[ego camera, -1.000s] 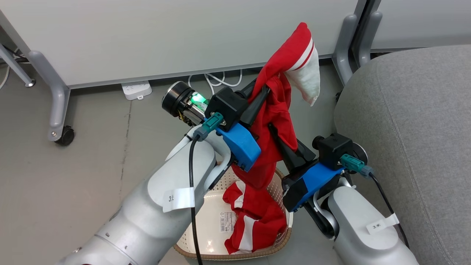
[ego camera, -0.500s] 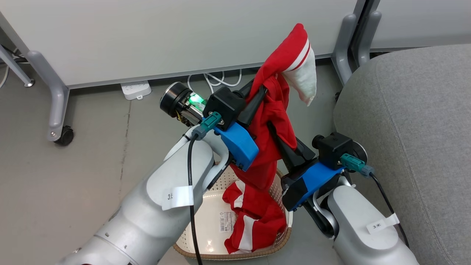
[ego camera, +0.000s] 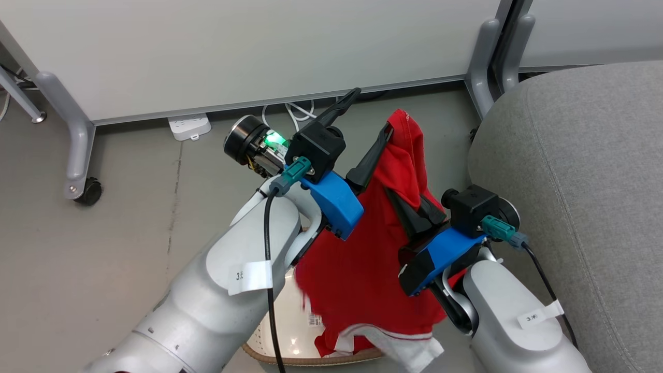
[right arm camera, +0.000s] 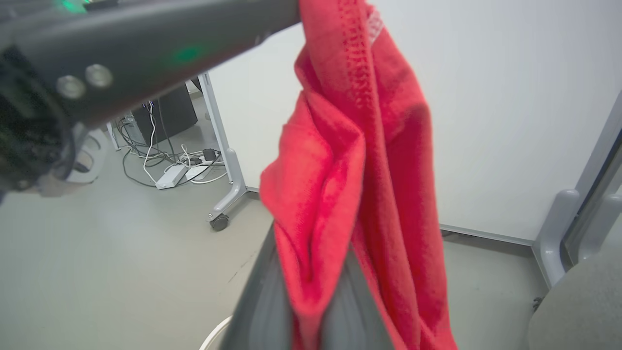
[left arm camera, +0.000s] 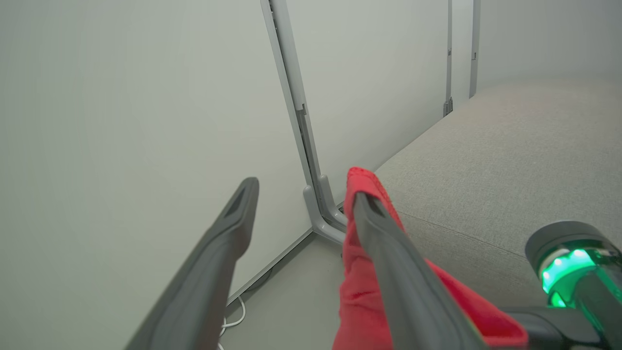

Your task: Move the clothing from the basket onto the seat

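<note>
While holding one piece of the clothing (ego camera: pixel 373 259) aloft above the basket (ego camera: pixel 290 358), pinches a bunched fold of it in the clenched right gripper (ego camera: pixel 406 210), just right of the head view's centre; lets the rest hang as a broad red sheet toward 6 o'clock, white hem across the basket's rim. Spreads the left gripper (ego camera: pixel 370 111) wide at 12 o'clock, grasping nothing, though with the cloth's top edge hooked over one fingertip. Has the seat (ego camera: pixel 580 181) close by at 3 o'clock, no garment on its visible part. Risks, on any swing toward the seat, snagging that hooked edge and tugging the fold out of the right pinch; risks too the trailing hem catching the rim and dragging the basket. Gives, from the left wrist, the open gap and the red edge riding one finger; gives, from the right wrist, the fold between shut fingers, plus cables (right arm camera: pixel 170 165) and a castor (right arm camera: pixel 219 222) at 9 o'clock; takes in hem, basket and seat together from the head.
</note>
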Robot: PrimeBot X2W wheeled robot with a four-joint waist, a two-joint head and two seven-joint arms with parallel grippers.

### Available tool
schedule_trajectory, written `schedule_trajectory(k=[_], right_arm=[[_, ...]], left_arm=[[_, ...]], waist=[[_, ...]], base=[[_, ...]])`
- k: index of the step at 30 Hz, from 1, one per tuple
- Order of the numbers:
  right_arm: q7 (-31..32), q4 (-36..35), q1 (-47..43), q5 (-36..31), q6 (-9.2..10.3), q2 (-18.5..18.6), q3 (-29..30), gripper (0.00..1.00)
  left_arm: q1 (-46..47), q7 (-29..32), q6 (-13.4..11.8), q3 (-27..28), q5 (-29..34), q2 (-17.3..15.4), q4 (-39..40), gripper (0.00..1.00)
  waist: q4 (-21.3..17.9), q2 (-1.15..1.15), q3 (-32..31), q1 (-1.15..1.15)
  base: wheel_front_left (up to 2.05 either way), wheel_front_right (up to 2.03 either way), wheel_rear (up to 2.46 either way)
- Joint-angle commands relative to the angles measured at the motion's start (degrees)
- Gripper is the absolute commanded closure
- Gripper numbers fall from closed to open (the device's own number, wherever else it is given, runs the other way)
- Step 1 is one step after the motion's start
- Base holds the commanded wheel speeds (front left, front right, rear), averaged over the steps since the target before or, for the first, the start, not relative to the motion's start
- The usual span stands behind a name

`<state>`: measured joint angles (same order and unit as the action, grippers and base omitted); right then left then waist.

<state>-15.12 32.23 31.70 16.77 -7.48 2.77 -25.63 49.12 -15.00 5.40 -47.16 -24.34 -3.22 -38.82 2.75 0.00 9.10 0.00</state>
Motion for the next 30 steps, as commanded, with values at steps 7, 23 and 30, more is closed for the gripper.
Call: schedule_trajectory(k=[7, 23, 30], right_arm=[[-0.1, -0.4, -0.3, -0.7, -0.02, 0.2, 1.5, 1.0], [-0.1, -5.0, -0.4, -3.4, -0.03, 0.2, 10.6, 1.0], [-0.1, -7.4, -1.7, -5.4, -0.03, 0.2, 15.9, 1.0]], left_arm=[[-0.4, -0.3, 0.0, 0.6, 0.0, -0.2, 0.0, 0.0], [-2.0, -0.2, 0.3, -0.7, 0.5, -2.3, 0.3, 0.0], [-3.1, -0.2, 0.6, -2.1, 0.8, -3.0, 2.0, 0.0]], waist=[[-0.8, 0.0, 0.4, 0.0], [-9.1, 0.0, 3.4, 0.0], [-13.7, 0.0, 5.0, 0.0]], base=[[0.0, 0.0, 0.0], [0.0, 0.0, 0.0], [0.0, 0.0, 0.0]])
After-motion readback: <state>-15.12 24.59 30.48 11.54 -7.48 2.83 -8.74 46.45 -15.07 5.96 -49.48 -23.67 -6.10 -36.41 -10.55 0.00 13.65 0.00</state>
